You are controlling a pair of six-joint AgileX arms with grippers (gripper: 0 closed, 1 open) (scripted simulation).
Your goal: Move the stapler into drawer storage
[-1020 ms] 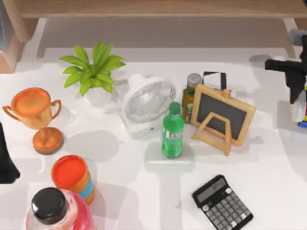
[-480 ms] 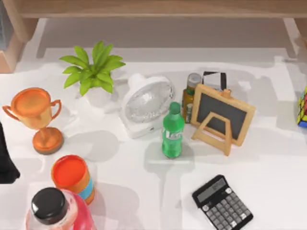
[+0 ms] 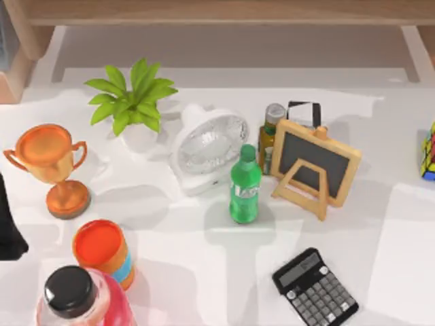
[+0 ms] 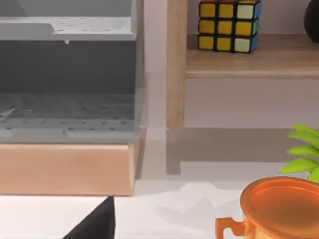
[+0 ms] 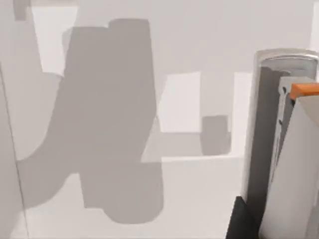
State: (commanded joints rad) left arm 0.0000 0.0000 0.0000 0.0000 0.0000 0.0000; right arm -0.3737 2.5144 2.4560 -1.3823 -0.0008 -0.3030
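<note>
stapler (image 5: 271, 134), a rounded light-grey bar, held in right gripper (image 5: 294, 164).

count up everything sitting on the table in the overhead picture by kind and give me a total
Bottles: 3, green bottle, small grey-capped bottle, pink bottle
Puzzle cubes: 1
Trophies: 1
Plants: 1
Fans: 1
Chalkboards: 1
Calculators: 1
Orange cups: 1
Black-and-white boxes: 1
Total: 11
</note>
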